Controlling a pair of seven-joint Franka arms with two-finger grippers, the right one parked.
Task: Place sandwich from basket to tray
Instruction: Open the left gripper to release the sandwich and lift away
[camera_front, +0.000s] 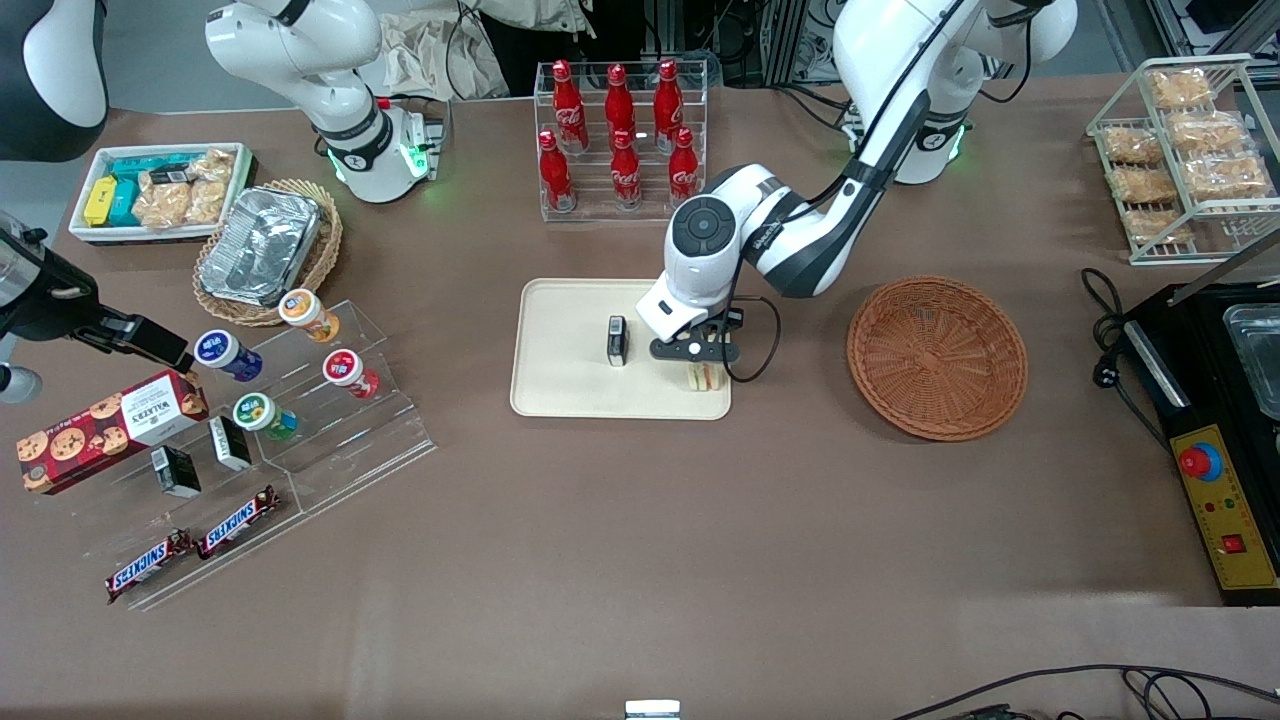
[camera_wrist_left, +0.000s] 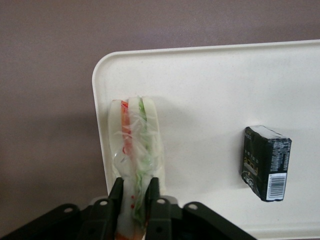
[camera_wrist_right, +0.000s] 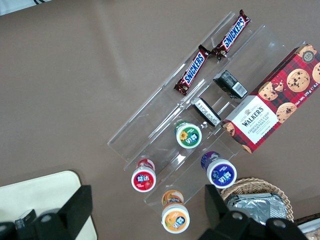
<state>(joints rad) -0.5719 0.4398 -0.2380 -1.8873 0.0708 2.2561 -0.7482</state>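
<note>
The sandwich, a wrapped white wedge with orange, green and red layers, stands on edge on the cream tray close to one rounded corner. My left gripper is shut on the sandwich, one black finger on each bread face. From the front, the gripper hangs low over the tray at the corner nearest the basket, with the sandwich just under it. The reddish-brown wicker basket sits empty beside the tray, toward the working arm's end of the table.
A small black box stands on the tray near its middle. A rack of red cola bottles stands farther from the front camera than the tray. Acrylic steps with cups, snack bars and a cookie box lie toward the parked arm's end.
</note>
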